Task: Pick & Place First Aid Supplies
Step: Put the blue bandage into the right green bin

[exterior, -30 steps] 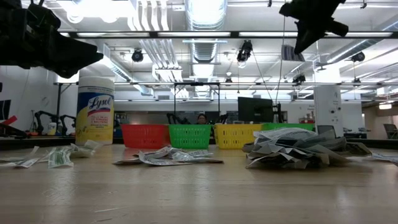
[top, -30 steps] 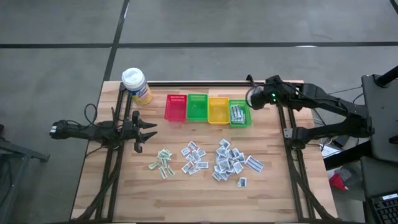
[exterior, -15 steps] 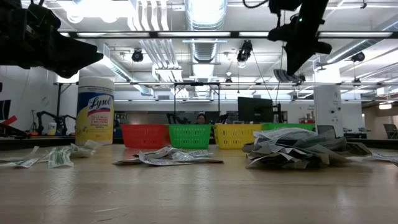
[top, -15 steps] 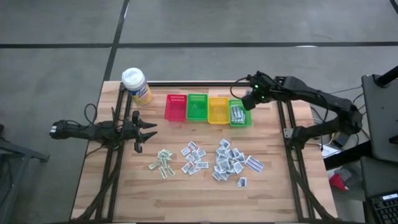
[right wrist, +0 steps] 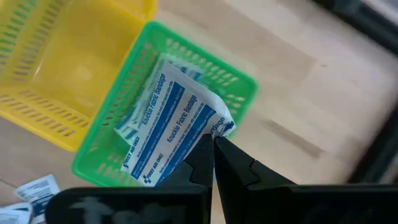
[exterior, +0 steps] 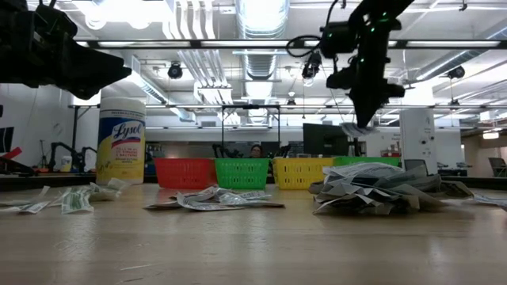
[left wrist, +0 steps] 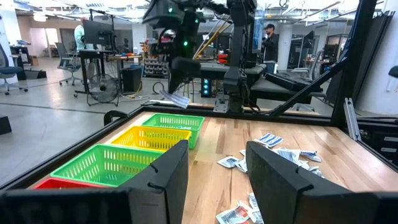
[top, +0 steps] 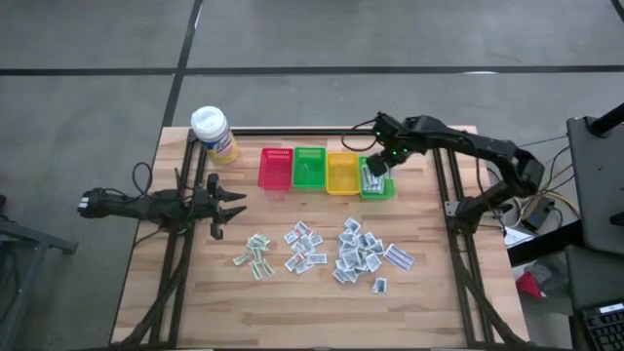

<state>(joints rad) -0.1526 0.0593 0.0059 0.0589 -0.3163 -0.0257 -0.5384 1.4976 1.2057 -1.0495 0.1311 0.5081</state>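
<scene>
Dozens of packets (top: 363, 252) lie loose, well away from the right gripper (right wrist: 213, 144). It pinches one bandage packet (right wrist: 171, 124) above the rightmost green basket (right wrist: 239, 84), which already holds a few.

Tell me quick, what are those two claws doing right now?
Left gripper: open, holding nothing.
Right gripper: closed on a bandage packet above the green basket.
</scene>
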